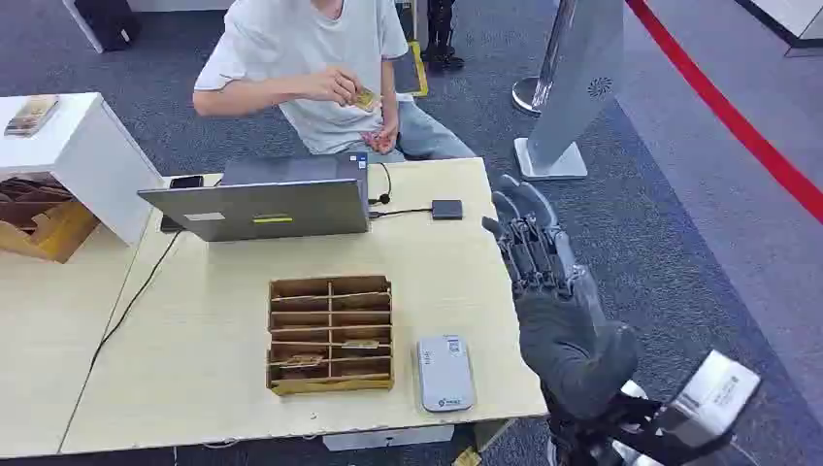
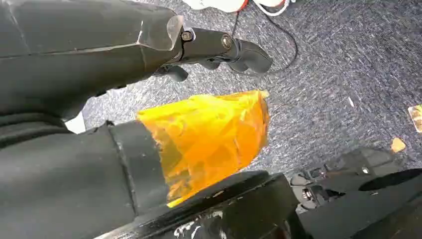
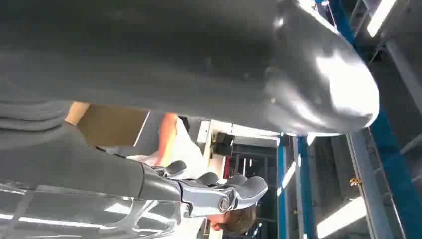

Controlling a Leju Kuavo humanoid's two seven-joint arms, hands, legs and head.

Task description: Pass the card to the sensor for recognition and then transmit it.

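Card [image 1: 366, 98] in person's hand [image 1: 342, 85]

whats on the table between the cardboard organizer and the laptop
Nothing: in the head view, bare tabletop runs between the cardboard organizer and the laptop.

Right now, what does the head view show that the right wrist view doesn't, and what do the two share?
Head view alone: the table with a laptop, a cardboard organizer and a grey card reader, and the person's hand holding a card. Right wrist view alone: blue ceiling beams and strip lights overhead. Both: the raised right hand, empty with fingers extended, and the seated person.
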